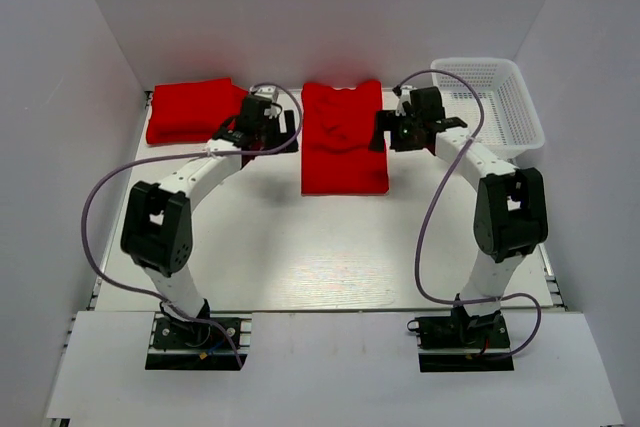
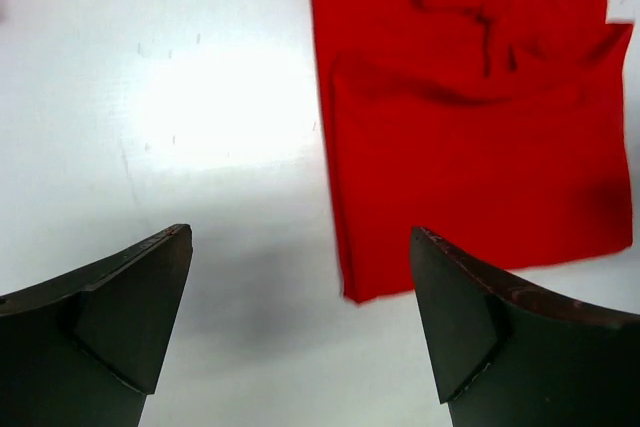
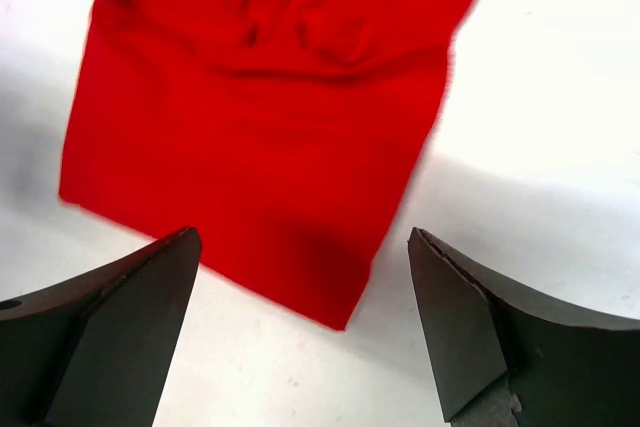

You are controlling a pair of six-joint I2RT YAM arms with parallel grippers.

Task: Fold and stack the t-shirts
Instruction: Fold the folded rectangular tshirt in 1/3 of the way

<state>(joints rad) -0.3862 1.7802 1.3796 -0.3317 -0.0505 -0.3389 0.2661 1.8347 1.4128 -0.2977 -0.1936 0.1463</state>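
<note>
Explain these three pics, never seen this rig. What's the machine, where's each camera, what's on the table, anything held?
The machine is two small robot arms bolted to the near edge of a white table: the left arm and the right arm. The wide picture comes from a fixed camera above and behind them. The other two come from a camera on each wrist, looking past that arm's own two dark fingers.

On the table, a red t-shirt lies flat in the middle, its sides apparently folded in. A second red t-shirt sits folded at the far left, and a white mesh basket stands at the far right.

The left gripper and right gripper hang at either side of the middle shirt, both open. Nothing is held.
</note>
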